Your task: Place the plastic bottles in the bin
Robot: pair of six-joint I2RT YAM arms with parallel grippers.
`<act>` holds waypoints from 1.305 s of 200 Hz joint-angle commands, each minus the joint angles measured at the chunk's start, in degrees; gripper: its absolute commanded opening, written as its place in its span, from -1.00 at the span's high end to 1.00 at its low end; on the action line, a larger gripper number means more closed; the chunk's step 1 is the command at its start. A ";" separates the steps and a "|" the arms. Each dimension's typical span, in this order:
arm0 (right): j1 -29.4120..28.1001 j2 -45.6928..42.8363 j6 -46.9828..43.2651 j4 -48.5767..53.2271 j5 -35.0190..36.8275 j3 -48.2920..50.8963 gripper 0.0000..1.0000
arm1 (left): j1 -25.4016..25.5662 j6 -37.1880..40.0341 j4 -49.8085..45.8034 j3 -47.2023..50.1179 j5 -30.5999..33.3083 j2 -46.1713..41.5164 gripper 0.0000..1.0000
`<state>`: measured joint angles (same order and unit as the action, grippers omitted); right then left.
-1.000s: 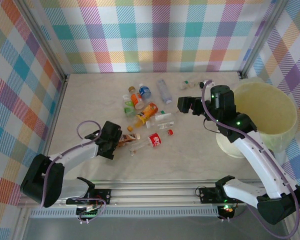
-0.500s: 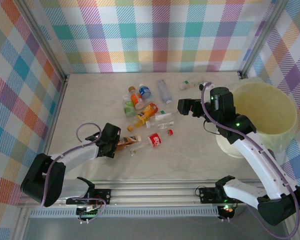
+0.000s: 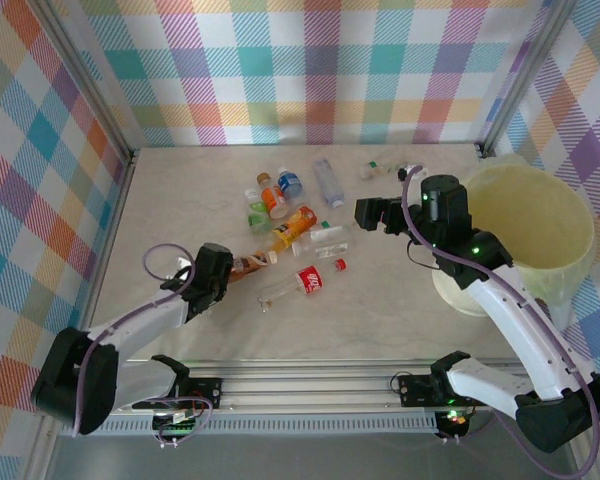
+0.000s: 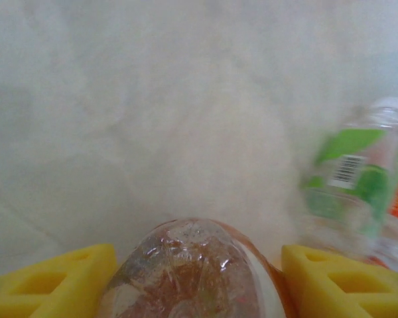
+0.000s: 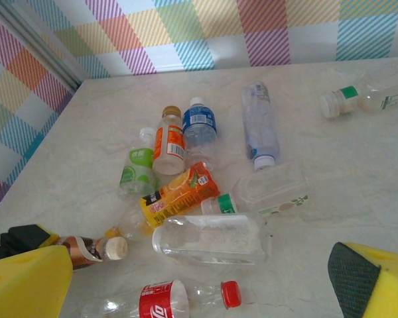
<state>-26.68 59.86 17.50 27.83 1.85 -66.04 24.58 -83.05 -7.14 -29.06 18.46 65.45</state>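
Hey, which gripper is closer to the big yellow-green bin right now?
Right. The right gripper hovers beside the bin; the left gripper, gripping a brown bottle, is far off at the opposite side.

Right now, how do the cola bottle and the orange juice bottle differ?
The cola bottle is clear with a red band; the juice bottle is wrapped in orange. The cola bottle lies alone; the juice bottle lies among other bottles. Both are on their sides.

free: left table [image 3: 170, 210] | obstacles: bottles [image 3: 295, 225] centre, bin [image 3: 540, 225] right
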 commanded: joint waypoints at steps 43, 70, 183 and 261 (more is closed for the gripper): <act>-0.39 -3.56 -0.71 -8.64 -4.59 4.16 -0.99 | -1.02 25.38 -3.42 -7.15 2.69 -14.51 -0.16; -0.39 -3.87 -0.81 -9.57 -7.99 4.52 -0.99 | -1.03 32.62 0.18 -9.15 -3.79 -16.67 -0.14; -1.85 4.70 -0.96 -6.20 -29.48 -0.50 -0.99 | 6.65 52.63 16.43 -27.76 -33.79 1.40 -0.01; -4.00 10.10 -2.72 -7.73 -41.46 -3.22 -0.99 | 9.81 59.18 18.74 -40.12 -47.81 12.35 0.01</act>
<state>-30.39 69.12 15.55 22.04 -32.84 -67.40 34.11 -27.03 9.10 -65.39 -22.94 75.96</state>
